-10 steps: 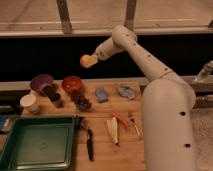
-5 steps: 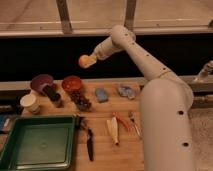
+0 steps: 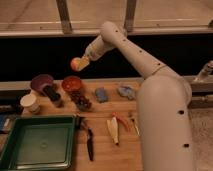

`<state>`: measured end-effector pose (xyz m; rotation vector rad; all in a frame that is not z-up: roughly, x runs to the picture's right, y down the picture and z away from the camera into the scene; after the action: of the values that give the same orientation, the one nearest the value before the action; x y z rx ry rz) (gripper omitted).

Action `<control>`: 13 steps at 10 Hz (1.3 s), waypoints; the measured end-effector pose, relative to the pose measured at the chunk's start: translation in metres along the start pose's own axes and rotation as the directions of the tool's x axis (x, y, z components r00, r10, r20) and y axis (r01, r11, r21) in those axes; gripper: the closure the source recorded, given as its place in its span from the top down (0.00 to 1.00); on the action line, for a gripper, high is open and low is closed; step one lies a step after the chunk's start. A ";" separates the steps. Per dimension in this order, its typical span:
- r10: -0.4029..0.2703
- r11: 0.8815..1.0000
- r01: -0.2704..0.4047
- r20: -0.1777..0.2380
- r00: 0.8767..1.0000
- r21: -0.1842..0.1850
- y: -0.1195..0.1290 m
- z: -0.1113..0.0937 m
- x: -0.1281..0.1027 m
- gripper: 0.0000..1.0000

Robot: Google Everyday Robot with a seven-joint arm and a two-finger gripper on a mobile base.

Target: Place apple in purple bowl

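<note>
- Step in hand: the carry. The tool (image 3: 81,63) is clamped on the apple (image 3: 75,64), which hangs in the air well above the desk (image 3: 125,150), over its back edge.
- The purple bowl (image 3: 40,81) sits near the desk's back left corner, below and left of the apple. The orange bowl (image 3: 71,83) stands just beside it, almost straight under the fruit.
- Next move, as I judge it: travel left past the orange bowl, lower over the purple bowl's middle, then part the fingers.
- The arm (image 3: 135,55) reaches up from the base at right, with the elbow high near the top. Its forearm slopes down and left, aiming the tool leftward.
</note>
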<state>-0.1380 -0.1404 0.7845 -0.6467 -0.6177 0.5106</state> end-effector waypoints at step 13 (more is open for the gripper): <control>-0.204 0.979 0.199 -0.246 0.947 -0.047 0.003 0.052 -0.011 0.00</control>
<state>-0.1810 -0.1240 0.8115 -0.6482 -0.4444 0.2261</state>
